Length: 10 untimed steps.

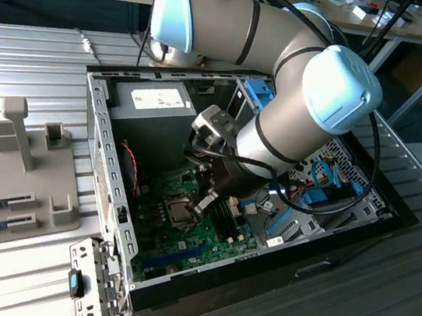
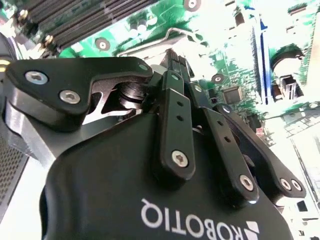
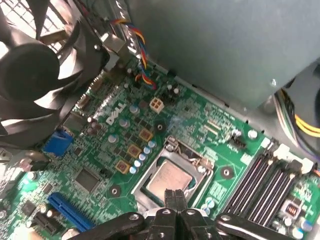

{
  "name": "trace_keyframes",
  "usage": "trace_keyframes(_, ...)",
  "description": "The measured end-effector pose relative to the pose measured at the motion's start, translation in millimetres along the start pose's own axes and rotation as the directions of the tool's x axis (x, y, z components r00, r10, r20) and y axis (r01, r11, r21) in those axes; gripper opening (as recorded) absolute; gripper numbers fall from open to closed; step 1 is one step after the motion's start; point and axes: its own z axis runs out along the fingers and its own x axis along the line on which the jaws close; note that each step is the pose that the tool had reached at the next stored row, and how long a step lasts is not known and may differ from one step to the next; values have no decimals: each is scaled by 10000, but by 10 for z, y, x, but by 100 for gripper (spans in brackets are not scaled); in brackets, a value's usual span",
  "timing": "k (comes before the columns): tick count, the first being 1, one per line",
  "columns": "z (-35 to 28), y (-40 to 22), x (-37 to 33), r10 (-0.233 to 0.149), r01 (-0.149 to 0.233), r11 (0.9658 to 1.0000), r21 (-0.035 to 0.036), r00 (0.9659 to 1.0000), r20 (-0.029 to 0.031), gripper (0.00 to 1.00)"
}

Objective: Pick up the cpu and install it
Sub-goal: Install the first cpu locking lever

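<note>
The cpu, silvery with a thin green rim, lies flat inside the metal-framed socket on the green motherboard. My gripper hangs just over the cpu's near edge with both black fingers pressed together and nothing between them. In the second wrist view the shut fingertips point down at the socket frame. In the exterior view the gripper reaches down into the open computer case, right beside the socket.
A black fan stands near the socket. Memory slots run along its other side. A blue slot crosses the board. The power supply fills the case's back. A grey fixture tray lies at the exterior view's left.
</note>
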Motion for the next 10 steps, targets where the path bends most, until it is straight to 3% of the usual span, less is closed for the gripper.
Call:
trace_keyframes(2,-5,-13,-29,126,-126,9999,50,9999,-18,11)
trace_keyframes(5,-4,-14,-32,582,-582,9983,20,9983,61,11)
trace_keyframes(6,-5,-10,-35,651,-651,9979,36,9979,59,11)
trace_keyframes(7,-4,-8,-36,664,-664,9978,41,9978,57,17)
trace_keyframes(8,-4,-10,-39,777,-778,9969,73,9970,53,30)
trace_keyframes(9,-3,-16,-47,1050,-1050,9943,186,9945,22,30)
trace_keyframes(10,-3,-22,-56,1106,-1106,9936,233,9939,3,30)
